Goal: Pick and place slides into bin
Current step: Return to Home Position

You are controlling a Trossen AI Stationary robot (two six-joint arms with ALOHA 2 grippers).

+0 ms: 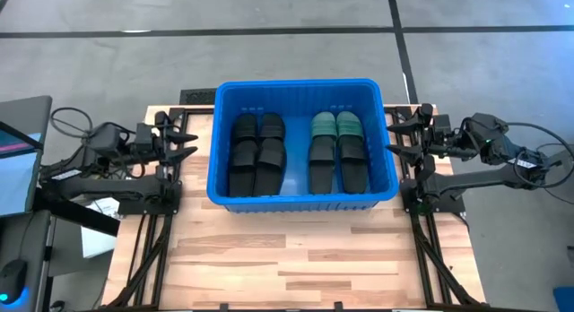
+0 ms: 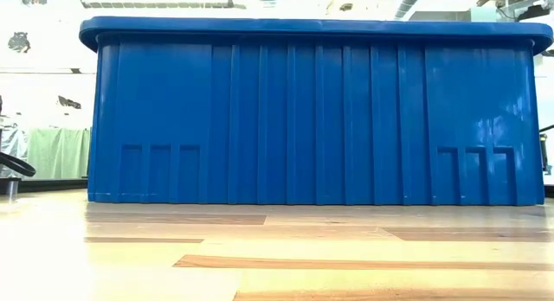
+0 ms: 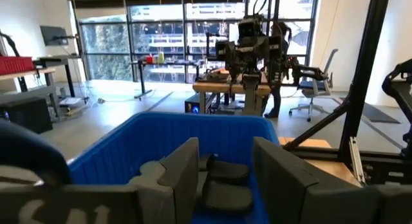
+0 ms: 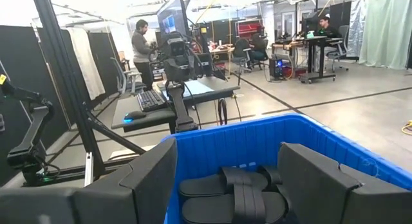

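Note:
The blue bin stands on the far middle of the wooden table and fills the low view. Several slides lie flat on its floor. Black ones lie in its left half. Two pale teal-green ones lie in its right half, with black ones nearer. My left gripper hovers open just outside the bin's left wall, pointing level at it. My right gripper hovers open outside the right wall. Both hold nothing.
Bare wooden table lies on the bin's near side. Black frame rails run along both table sides. A monitor stands at the left. People and desks show in the room beyond.

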